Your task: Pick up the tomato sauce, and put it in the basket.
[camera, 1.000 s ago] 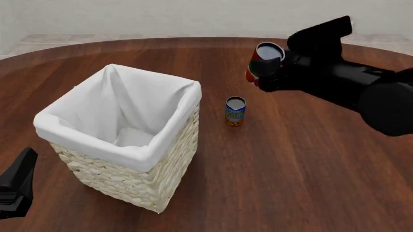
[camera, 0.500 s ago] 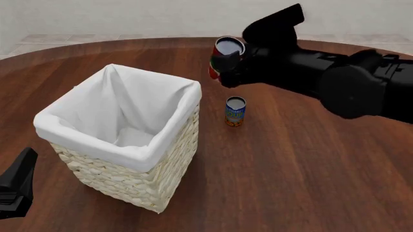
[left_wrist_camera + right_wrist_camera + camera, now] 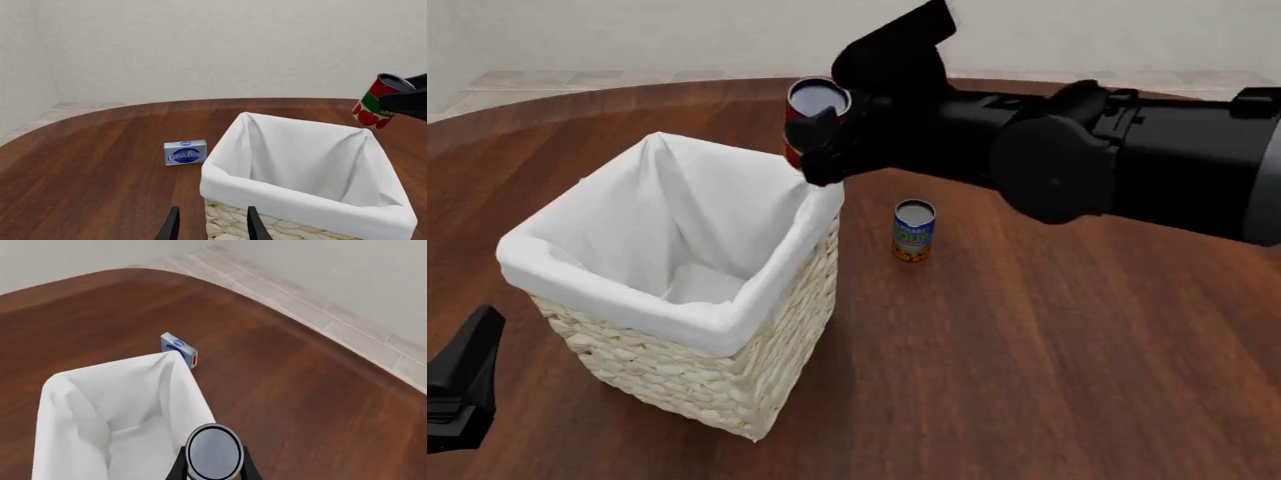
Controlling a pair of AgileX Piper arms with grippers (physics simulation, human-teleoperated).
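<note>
The tomato sauce (image 3: 802, 125), a small can with a red label and silvery top, hangs tilted in the air over the far right corner of the basket (image 3: 627, 290). My right gripper (image 3: 817, 148) is shut on it. The can also shows in the left wrist view (image 3: 373, 103) and, top-on, in the right wrist view (image 3: 213, 452), above the basket's white lining (image 3: 67, 385). The cream wicker basket (image 3: 300, 197) stands upright at the table's left. My left gripper (image 3: 212, 229) is open and empty, low at the near left (image 3: 461, 385), just short of the basket.
A blue-and-orange can (image 3: 914, 231) stands upright on the table just right of the basket, below my right arm. A small blue-and-white box (image 3: 185, 152) lies on the table beyond the basket and also shows in the right wrist view (image 3: 179, 347). The brown table's curved far edge runs behind.
My right arm has carried the tomato sauce leftward, from above and right of the blue-and-orange can to over the basket's far right corner. The left arm has not moved.
</note>
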